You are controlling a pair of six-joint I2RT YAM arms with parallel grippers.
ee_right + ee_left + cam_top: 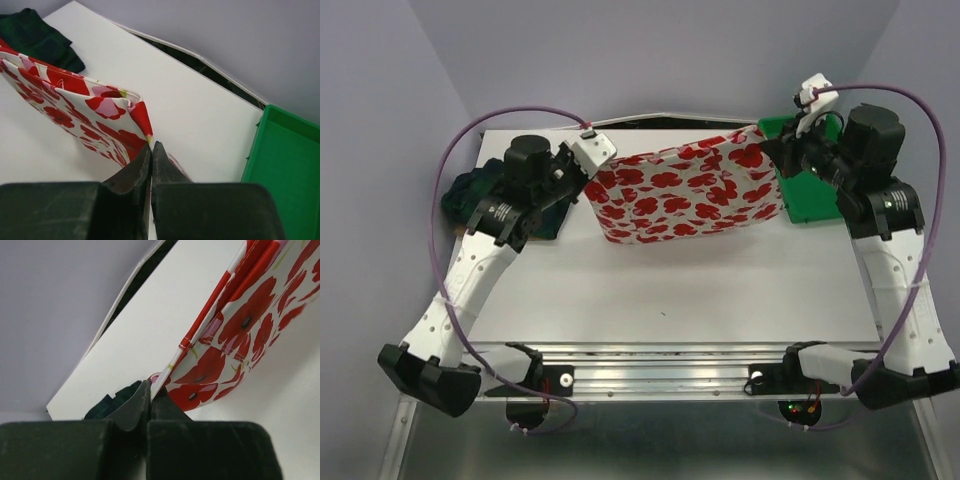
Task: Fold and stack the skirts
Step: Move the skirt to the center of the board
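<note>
The white skirt with red flowers (680,195) hangs stretched between the two arms, over the far half of the table (670,290); whether its lower edge touches the surface I cannot tell. The left gripper (150,390) has its jaws pressed together on the left corner of the cloth; the right gripper (151,148) pinches the right corner in the same way, near the far right corner of the table, just beside the green tray (810,195). The plaid skirt (460,195) lies crumpled at the far left corner, partly under the left arm, not yet folded.

Each grip seems to hold only a thin edge; if the arms pull apart too strongly, or move at unequal speed, one corner may slip out and the skirt may collapse in a heap. If lowered here, the right side may land on the tray rim and give a crooked fold.
</note>
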